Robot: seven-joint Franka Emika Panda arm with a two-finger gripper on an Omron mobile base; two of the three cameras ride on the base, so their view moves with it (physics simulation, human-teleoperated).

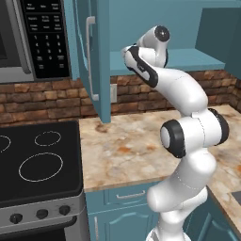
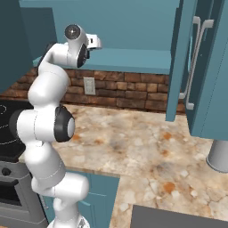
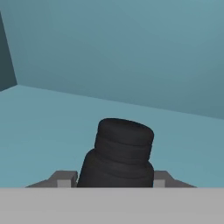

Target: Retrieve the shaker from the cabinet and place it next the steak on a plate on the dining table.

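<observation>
So the white arm with dark joints is reaching up into the open teal-blue wall cabinet point(image 2: 133, 26), and in the hand view the small dark black cylindrical shaker point(image 3: 120, 153) with its narrower ribbed cap sits dead centre low down, standing upright on the flat teal shelf point(image 3: 43, 131). The gripper point(image 3: 113, 178) has its two grey fingertips point(image 3: 64, 178) showing at roughly 8 and 4 o'clock of the shaker's body, one tight against each side, so it looks clenched on the shaker with the bottle still standing on the shelf. Behind it, toward 12 o'clock, is just the plain teal back wall of the cabinet, with a darker side wall at about 10 o'clock. From the left base view the hand end of the arm sits up at the shelf edge, around 11 o'clock from the elbow, and the cabinet door with its long silver handle point(image 1: 90, 56) hangs open at 10 o'clock from there. Below is the beige marbled stone countertop point(image 1: 127, 150), with the black stovetop point(image 1: 37, 160) at its 9 o'clock and a brick backsplash point(image 2: 129, 91) behind it. In the right base view another teal door with silver handles point(image 2: 196, 58) is off at 3 o'clock.
</observation>
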